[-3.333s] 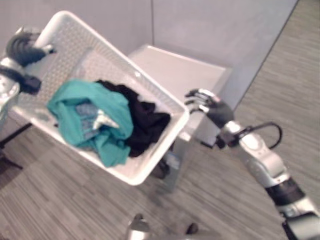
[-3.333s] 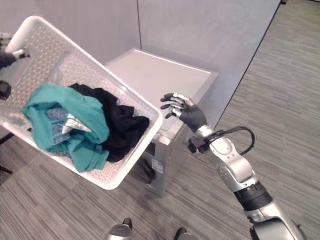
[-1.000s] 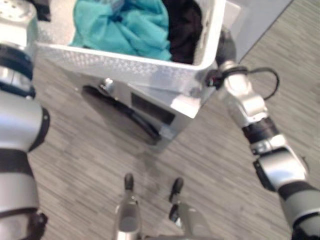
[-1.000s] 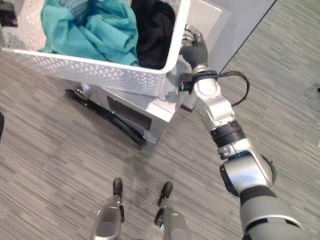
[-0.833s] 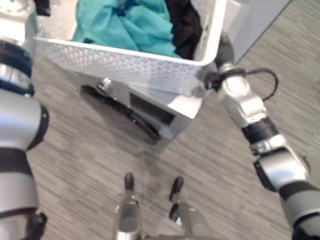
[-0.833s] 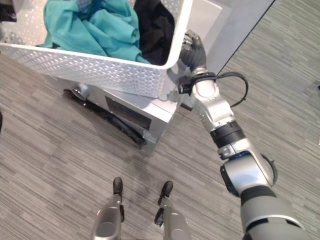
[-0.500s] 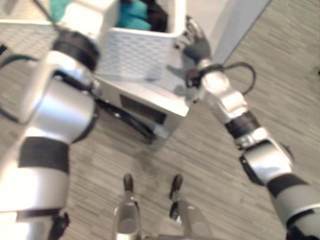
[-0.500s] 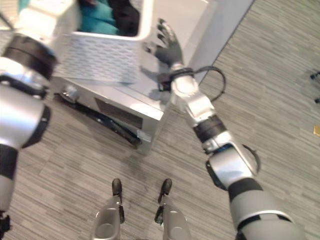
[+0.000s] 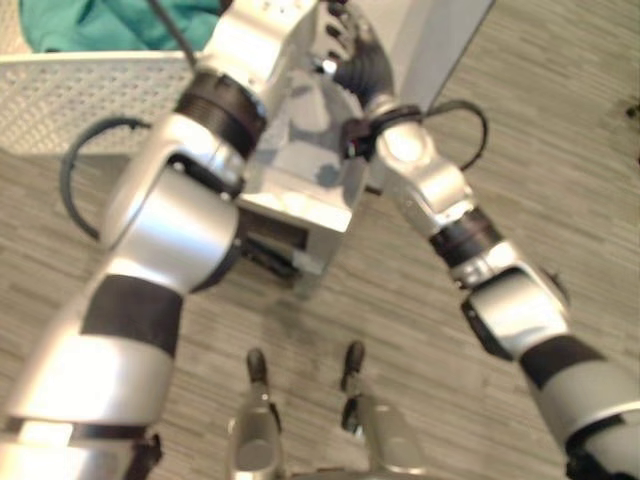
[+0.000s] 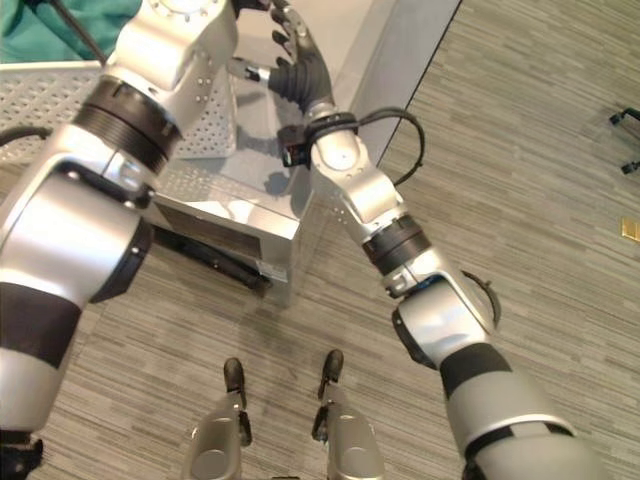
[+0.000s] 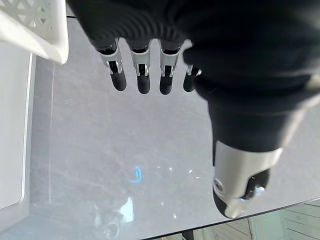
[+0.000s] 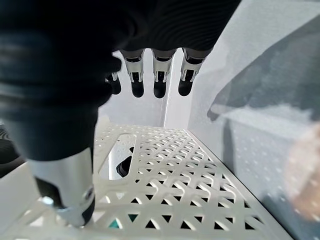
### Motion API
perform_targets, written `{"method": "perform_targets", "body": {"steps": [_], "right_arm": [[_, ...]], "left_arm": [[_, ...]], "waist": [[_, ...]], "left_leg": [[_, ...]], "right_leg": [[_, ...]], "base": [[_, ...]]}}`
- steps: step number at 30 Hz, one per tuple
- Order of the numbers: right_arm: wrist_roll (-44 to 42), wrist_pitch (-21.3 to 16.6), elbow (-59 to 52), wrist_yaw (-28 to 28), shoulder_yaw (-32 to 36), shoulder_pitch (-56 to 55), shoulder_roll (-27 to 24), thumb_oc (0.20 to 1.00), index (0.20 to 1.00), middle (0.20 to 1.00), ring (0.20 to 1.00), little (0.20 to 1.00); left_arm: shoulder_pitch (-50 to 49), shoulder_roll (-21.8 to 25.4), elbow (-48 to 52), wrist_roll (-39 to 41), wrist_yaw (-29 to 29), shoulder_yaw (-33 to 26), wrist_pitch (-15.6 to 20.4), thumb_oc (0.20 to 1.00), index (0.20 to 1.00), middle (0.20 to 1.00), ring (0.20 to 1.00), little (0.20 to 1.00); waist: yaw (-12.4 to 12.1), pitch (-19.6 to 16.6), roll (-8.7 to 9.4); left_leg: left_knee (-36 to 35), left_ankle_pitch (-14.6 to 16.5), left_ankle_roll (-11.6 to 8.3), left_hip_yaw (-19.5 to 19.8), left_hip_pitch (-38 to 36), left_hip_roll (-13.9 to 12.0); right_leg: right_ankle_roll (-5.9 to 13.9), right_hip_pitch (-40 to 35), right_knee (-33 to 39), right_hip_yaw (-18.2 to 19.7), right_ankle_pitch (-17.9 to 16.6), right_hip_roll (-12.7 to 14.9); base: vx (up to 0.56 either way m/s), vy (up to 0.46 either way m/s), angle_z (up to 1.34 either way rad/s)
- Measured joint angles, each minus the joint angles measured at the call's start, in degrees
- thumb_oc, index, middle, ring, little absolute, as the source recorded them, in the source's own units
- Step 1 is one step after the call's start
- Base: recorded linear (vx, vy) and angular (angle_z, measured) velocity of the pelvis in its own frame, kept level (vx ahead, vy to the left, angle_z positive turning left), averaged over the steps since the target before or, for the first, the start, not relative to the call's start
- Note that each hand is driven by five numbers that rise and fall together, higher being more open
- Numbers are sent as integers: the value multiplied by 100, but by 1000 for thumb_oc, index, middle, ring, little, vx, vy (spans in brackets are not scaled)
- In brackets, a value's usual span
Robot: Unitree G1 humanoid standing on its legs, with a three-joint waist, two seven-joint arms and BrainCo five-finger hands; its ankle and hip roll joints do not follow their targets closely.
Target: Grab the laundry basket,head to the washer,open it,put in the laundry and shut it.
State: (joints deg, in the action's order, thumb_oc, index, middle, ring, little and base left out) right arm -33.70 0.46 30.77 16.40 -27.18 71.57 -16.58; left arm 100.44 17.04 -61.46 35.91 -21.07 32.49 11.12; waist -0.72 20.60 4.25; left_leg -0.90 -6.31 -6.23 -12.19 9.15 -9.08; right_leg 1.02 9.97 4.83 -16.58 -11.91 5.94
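The white perforated laundry basket (image 10: 60,100) sits at the upper left on top of the silver washer (image 10: 250,210), with teal laundry (image 10: 50,25) inside. My left arm crosses in front of it. In the left wrist view my left hand (image 11: 165,75) hovers open over the washer's grey top (image 11: 125,165), beside a basket corner (image 11: 35,25), and holds nothing. My right hand (image 10: 298,62) is open with spread fingers just past the basket's end. In its wrist view the straight fingers (image 12: 155,80) hang above the basket's end wall and handle slot (image 12: 120,160).
The washer's dark door (image 10: 215,255) faces down-left towards the striped carpet (image 10: 520,220). A grey partition wall (image 10: 395,60) stands right behind the washer. Open floor lies to the right.
The view has swung. The basket went from being carried at the washer to lying on its top. My left arm now reaches across it, hand off the basket; my right hand moved sideways with fingers spread.
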Motion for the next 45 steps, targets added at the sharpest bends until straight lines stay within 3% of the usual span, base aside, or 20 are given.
{"method": "perform_targets", "body": {"steps": [9, 13, 18, 23, 24, 26, 28, 29, 30, 32, 35, 37, 38, 40, 42, 45], "right_arm": [[67, -20, -103, 66, 65, 0, -58, 1000, 1000, 1000, 1000, 1000], [458, -60, -537, 175, 254, -10, -252, 1000, 1000, 1000, 1000, 1000], [675, -266, -948, 326, 652, 6, -639, 1000, 1000, 1000, 1000, 1000], [857, -348, -1151, 498, 1025, -30, -1490, 1000, 1000, 1000, 1000, 1000], [1109, -397, -1836, 499, 1464, -646, -1899, 1000, 1000, 1000, 1000, 1000], [1316, -447, -2448, 512, 1946, -1331, -2061, 1000, 1000, 1000, 1000, 1000], [1593, -382, -3439, 450, 2692, -2674, -2121, 1000, 1000, 1000, 1000, 1000], [1802, -352, -4399, 364, 3291, -4069, -2061, 1000, 1000, 1000, 1000, 1000], [1880, -240, -4898, 238, 3666, -4950, -1775, 1000, 1000, 1000, 1000, 1000], [2018, -99, -5236, 120, 4036, -6190, -1126, 1000, 1000, 1000, 1000, 1000], [2020, 202, -5334, -428, 4376, -7246, -256, 1000, 1000, 1000, 1000, 1000], [2015, 261, -4956, -595, 4874, -7628, 11, 1000, 1000, 1000, 1000, 1000], [2013, 321, -4301, -683, 5108, -7692, 67, 1000, 1000, 1000, 1000, 1000], [2011, 449, -3863, -743, 5305, -7781, 206, 1000, 1000, 1000, 1000, 1000], [1991, 235, -3190, -906, 5318, -7852, 304, 1000, 1000, 1000, 1000, 1000], [1892, 363, -2354, -984, 5343, -8053, 371, 1000, 1000, 1000, 1000, 1000]], "left_arm": [[-418, -150, 738, -97, -147, -305, -10, 1000, 1000, 1000, 1000, 1000], [-754, -263, 1950, -102, -286, -459, 150, 1000, 1000, 1000, 1000, 1000], [-774, -15, 2492, -98, -514, -663, 413, 1000, 1000, 1000, 1000, 1000], [-780, 1407, 2674, -236, -790, -737, 458, 1000, 1000, 1000, 1000, 1000], [-1145, 2041, 3263, -470, -913, -925, 432, 1000, 1000, 1000, 1000, 1000], [-1734, 2386, 4014, -722, -1037, -1381, 444, 1000, 1000, 1000, 1000, 1000], [-3108, 2954, 5250, -1327, -1149, -2373, 283, 1000, 1000, 1000, 1000, 1000], [-4967, 3241, 6176, -1831, -1140, -3554, 273, 1000, 1000, 1000, 1000, 1000], [-6582, 2922, 6768, -2159, -1132, -4922, 126, 1000, 1000, 1000, 1000, 1000], [-8685, 1879, 6853, -2493, -1271, -6675, -185, 1000, 1000, 1000, 1000, 1000], [-10798, 594, 6377, -2852, -1346, -8038, -515, 1000, 1000, 1000, 1000, 1000], [-11356, -37, 5679, -2851, -1444, -8561, -607, 1000, 1000, 1000, 1000, 1000], [-11775, -65, 4964, -2840, -1505, -8659, -633, 1000, 1000, 1000, 1000, 1000], [-11916, -93, 4360, -2745, -1492, -8615, -650, 1000, 1000, 1000, 1000, 1000], [-12096, -42, 3457, -2557, -1403, -8188, -231, 1000, 1000, 1000, 1000, 1000], [-11941, -292, 2189, -1931, -1121, -7995, -157, 1000, 1000, 1000, 1000, 1000]], "waist": [[10, -3, -6], [-1, -4, -19], [-15, -28, -219], [-34, -126, -556], [-131, -146, -627], [-168, -182, -672], [-261, -245, -737], [-304, -332, -800], [-275, -377, -852], [-237, -415, -822], [-227, -542, -566], [-260, -648, -471], [-308, -796, -430], [-363, -863, -395], [-407, -1064, -417], [-438, -1191, -488]], "left_leg": [[-31, 1, 1, -7, -162, 2], [-96, -2, 4, -62, -308, 17], [-223, 0, 5, -146, -640, 1], [-322, -1, 2, -129, -880, -9], [-347, 0, 0, -126, -990, -27], [-421, 2, -1, -124, -1110, -31], [-463, 32, -39, -99, -1260, -32], [-478, 84, -63, -104, -1329, -34], [-479, 131, -63, -114, -1380, -28], [-478, 199, -66, -151, -1483, -37], [-477, 237, -80, -146, -1411, -45], [-477, 302, -33, -127, -1401, -21], [-478, 327, -68, -68, -1308, -21], [-478, 326, -69, 15, -1303, -17], [-475, 318, -74, 41, -1232, -27], [-469, 321, -77, 60, -1220, -27]], "right_leg": [[-6, -149, 0, 12, 4, 4], [-10, -229, 0, 71, 8, 14], [-17, -470, 2, 136, 44, 14], [9, -674, 6, 123, 111, -9], [11, -782, 6, 113, 147, -23], [11, -873, 7, 99, 197, -32], [53, -1016, 6, 83, 260, -47], [71, -1080, 6, 70, 315, -44], [94, -1128, 5, 63, 350, -41], [101, -1204, 4, 109, 402, -50], [151, -1131, 11, 103, 494, -39], [178, -1141, 38, 70, 526, -6], [230, -1100, 45, -17, 594, 5], [233, -1118, 45, -90, 605, 12], [242, -1093, 47, -131, 614, 15], [239, -1102, 47, -147, 616, 13]], "base": [[0, 0, 0], [18, -8, -5], [26, -18, -8], [9, -25, 3], [36, -36, 1], [22, -44, 4], [26, -13, 4], [76, 2, 1], [91, 15, -5], [50, 13, -7], [30, 1, 1], [31, -17, 15], [-6, -37, 27], [-33, -56, 25], [-11, -42, 11], [-32, -43, 2]]}}
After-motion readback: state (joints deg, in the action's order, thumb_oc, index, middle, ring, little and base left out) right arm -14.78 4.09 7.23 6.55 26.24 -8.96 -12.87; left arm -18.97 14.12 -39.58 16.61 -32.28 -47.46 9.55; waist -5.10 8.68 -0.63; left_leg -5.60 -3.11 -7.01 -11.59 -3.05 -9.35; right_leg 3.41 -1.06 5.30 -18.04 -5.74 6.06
